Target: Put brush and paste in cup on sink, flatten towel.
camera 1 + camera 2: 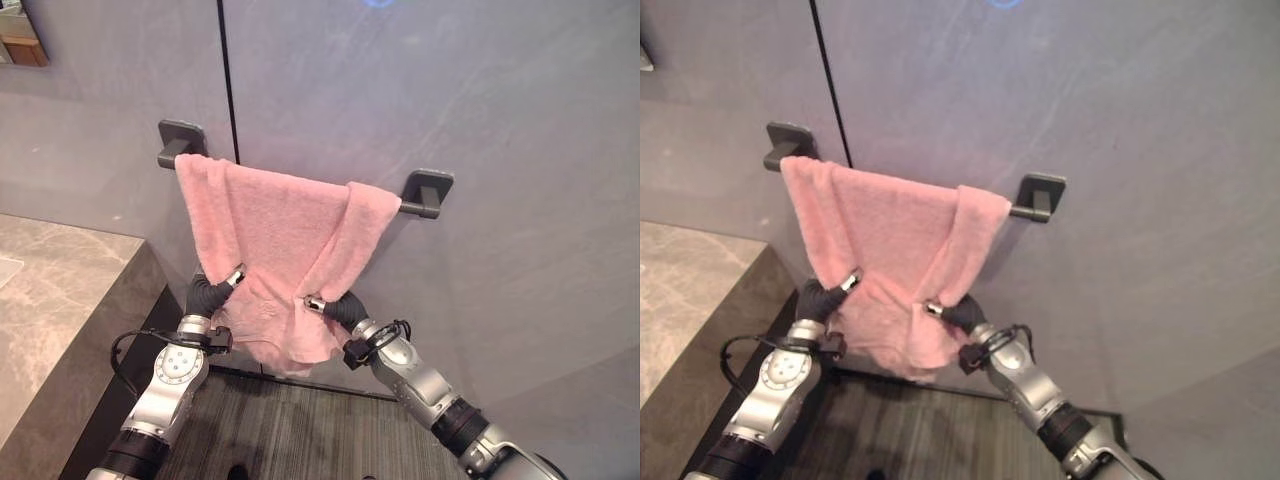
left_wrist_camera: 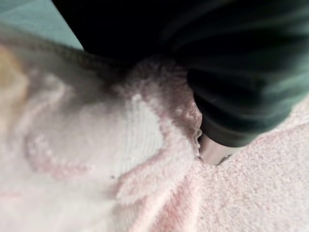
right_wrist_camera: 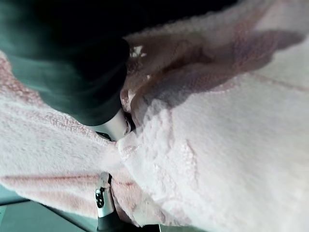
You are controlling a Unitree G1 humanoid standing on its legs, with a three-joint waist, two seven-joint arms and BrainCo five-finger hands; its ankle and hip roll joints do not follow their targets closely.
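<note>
A grey wall (image 1: pixel 480 120) carries a dark bar (image 1: pixel 420 208), and a marble table (image 1: pixel 60 290) stands to the left. A pink towel (image 1: pixel 280 240) hangs bunched over the bar. Both the left robot hand (image 1: pixel 215 290) and the right robot hand (image 1: pixel 335 308) pinch its lower part.

Both silver-grey arms reach up and forward from the lower edge of the eye views, wrists bent under their dark ribbed covers. The left hand (image 1: pixel 218 288) is raised at the left and the right hand (image 1: pixel 332 306) at the right, level with each other and a little apart. The fingers of both are pressed into pink cloth, their silver tips in view.
</note>
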